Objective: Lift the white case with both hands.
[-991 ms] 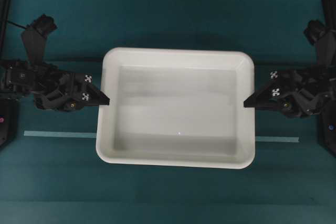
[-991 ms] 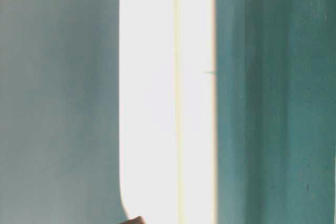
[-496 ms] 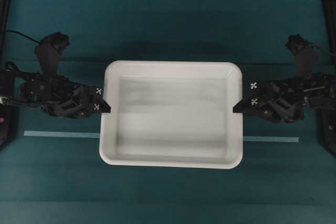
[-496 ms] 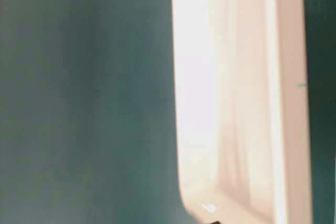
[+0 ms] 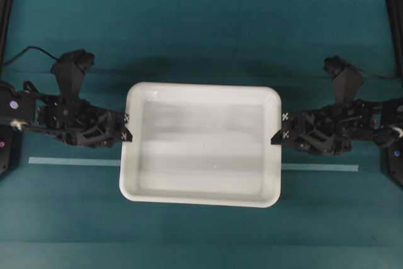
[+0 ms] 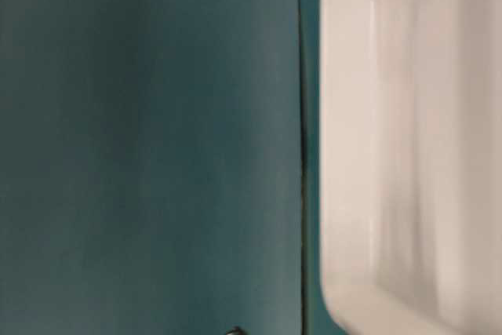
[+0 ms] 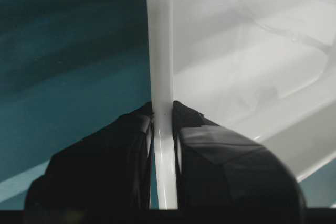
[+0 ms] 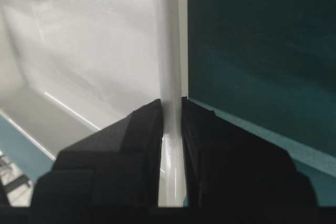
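Observation:
The white case (image 5: pixel 201 146) sits in the middle of the overhead view, an empty shallow tray with a raised rim. My left gripper (image 5: pixel 128 135) is shut on its left rim, and my right gripper (image 5: pixel 275 137) is shut on its right rim. In the left wrist view the rim (image 7: pixel 161 66) runs up between the two black fingers (image 7: pixel 131 145) of my left gripper (image 7: pixel 163 109). The right wrist view shows the same pinch: my right gripper (image 8: pixel 171 106) clamps the rim (image 8: pixel 169 51). The table-level view shows one whole side of the case at the right.
A teal cloth (image 5: pixel 201 29) covers the table. A pale tape line (image 5: pixel 69 162) runs across it, passing under the case. Black arm bases stand at the far left (image 5: pixel 5 149) and far right (image 5: pixel 395 155) edges.
The case looks smaller in the overhead view and has shifted down the picture, with both grippers still shut on its rims. In the table-level view it has slid to the right.

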